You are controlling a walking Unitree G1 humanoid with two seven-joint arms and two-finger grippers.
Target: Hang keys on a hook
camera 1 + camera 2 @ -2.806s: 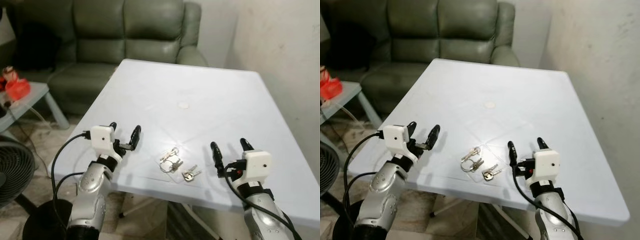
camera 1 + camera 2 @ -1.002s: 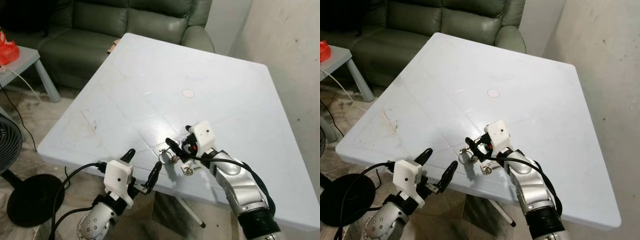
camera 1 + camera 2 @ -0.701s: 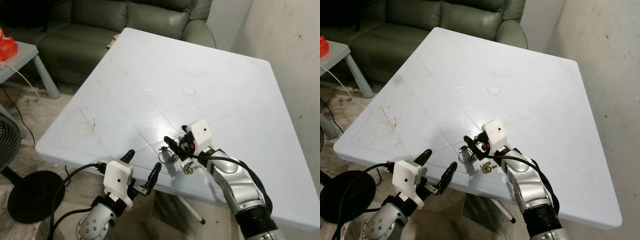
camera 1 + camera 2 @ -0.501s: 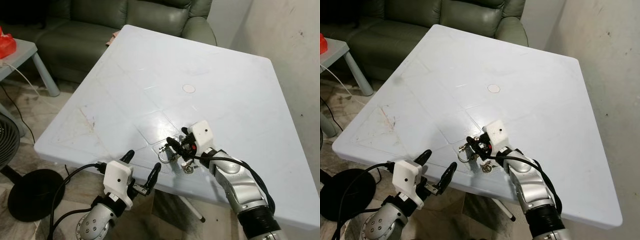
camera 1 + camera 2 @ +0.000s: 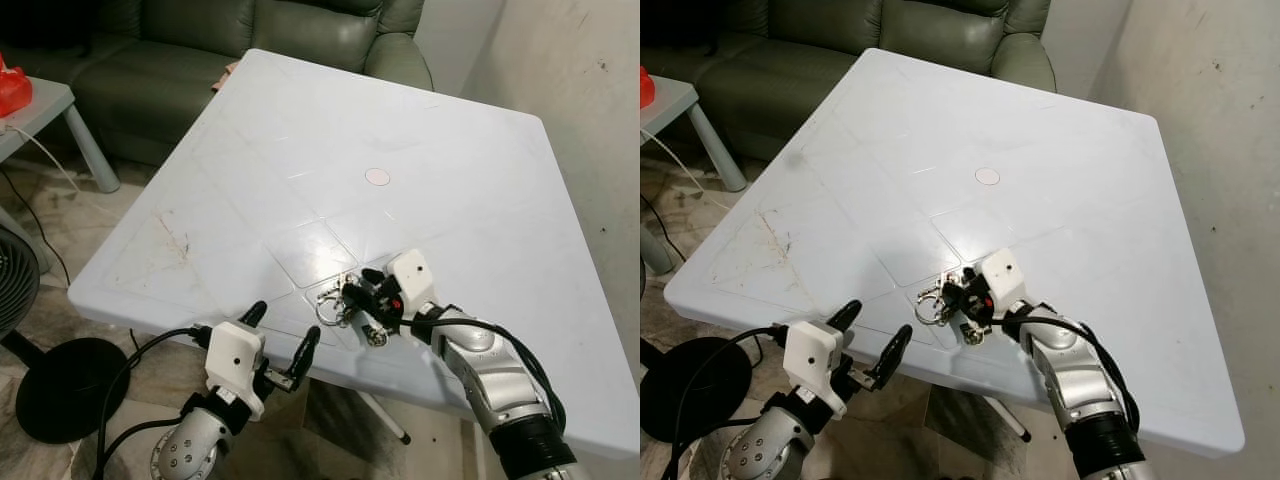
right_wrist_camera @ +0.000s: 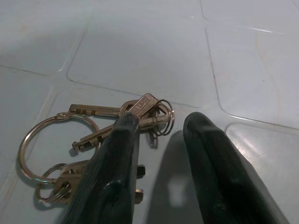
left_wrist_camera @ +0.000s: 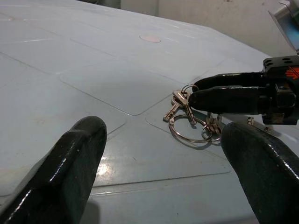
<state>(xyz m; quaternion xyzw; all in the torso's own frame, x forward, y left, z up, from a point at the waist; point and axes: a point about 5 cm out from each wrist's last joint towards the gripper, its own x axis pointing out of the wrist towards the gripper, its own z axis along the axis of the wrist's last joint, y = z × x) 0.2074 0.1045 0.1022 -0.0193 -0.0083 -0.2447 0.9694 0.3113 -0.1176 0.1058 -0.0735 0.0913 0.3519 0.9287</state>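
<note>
Lying flat on the pale blue-white plastic table [image 5: 450, 180], the bunch of silver metal keys on linked rings [image 5: 333, 303] sits close to the table's near edge, at about 6 o'clock from the small round white cap [image 5: 377, 176] set in the middle of the tabletop. One more small bunch of silver keys [image 5: 376, 337] lies just beside the bunch, nearer the edge.

The right tool [image 5: 356, 290] reaches in from 4 o'clock, low over the tabletop. Its two long black fingers [image 6: 119, 172] are slightly spread, their tips down at the bunch; in the right wrist view the tip of one finger meets the heads of the keys where a small ring loops, while the other finger stands just beside on bare table. Nothing is actually pinched.

The left tool [image 5: 279, 345] hovers off the table's near edge at about 7 o'clock from the keys, just above the level of the top, its fingers [image 7: 70, 172] spread wide with nothing between them. From the left wrist view the keys lie ahead between those fingers, well apart from them.

Beyond the keys the tabletop runs open toward 12 o'clock and out to both side edges. A rough whitish wall [image 5: 590, 120] stands near the table's right edge. At 11 o'clock beyond the far edge sits a dark green leather sofa [image 5: 210, 40]; a black fan base [image 5: 60, 385] rests on the floor at 9 o'clock.
</note>
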